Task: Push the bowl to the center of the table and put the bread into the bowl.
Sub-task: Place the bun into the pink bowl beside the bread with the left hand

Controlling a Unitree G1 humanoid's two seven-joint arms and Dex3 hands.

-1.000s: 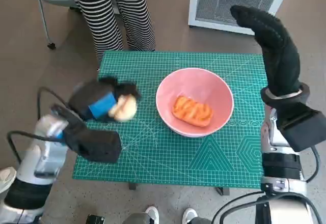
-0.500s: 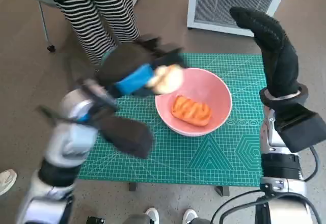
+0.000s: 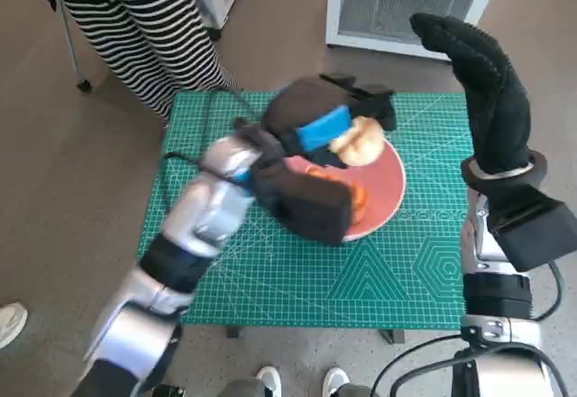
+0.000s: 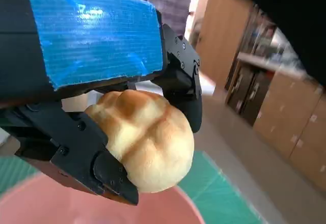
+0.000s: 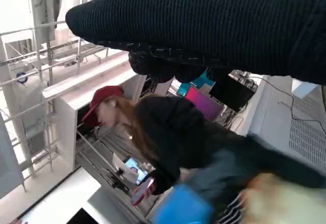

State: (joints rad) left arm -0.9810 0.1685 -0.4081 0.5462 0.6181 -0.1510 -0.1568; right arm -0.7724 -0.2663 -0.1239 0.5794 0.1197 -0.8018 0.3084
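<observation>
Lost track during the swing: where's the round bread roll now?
In the head view, the bread roll is held in the left hand, above the far rim of the pink bowl near the table's middle.

Brown floor (image 3: 72, 198) all round a small table under a green gridded cutting mat (image 3: 406, 262). Beyond the far edge, a white cabinet with a ribbed grille (image 3: 410, 4), and at the far left a person in striped trousers (image 3: 167, 45) beside a chair leg (image 3: 70, 45). In the left wrist view, blurred wooden cupboards (image 4: 285, 112); in the right wrist view, white shelving (image 5: 61, 96) and a person in a red cap (image 5: 104, 99).
</observation>
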